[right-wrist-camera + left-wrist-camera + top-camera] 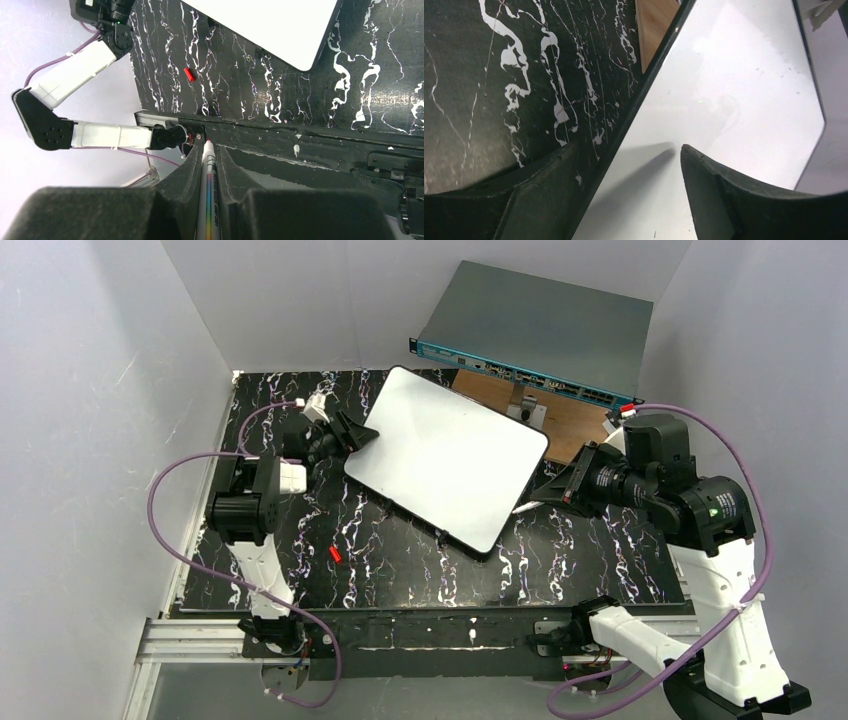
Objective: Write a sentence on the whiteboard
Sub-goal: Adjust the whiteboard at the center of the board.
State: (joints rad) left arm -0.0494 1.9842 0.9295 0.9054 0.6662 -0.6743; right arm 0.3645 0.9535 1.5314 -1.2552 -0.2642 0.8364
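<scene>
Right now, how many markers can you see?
1. The marker is pinched in the right gripper, just beside the whiteboard. Another could hide behind the grey box.

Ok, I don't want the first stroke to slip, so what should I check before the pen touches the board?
1. Grip on the marker: ok, the right gripper is shut on its barrel.
2. Cap off: cannot tell for sure; a small red piece, perhaps the cap, lies on the table.
3. The whiteboard blank: ok, no writing shows.
4. Board steadied: not ok, the left gripper is open, its fingers straddling the board's left edge.
5. Tip over the writing area: not ok, it sits by the board's right edge.
</scene>
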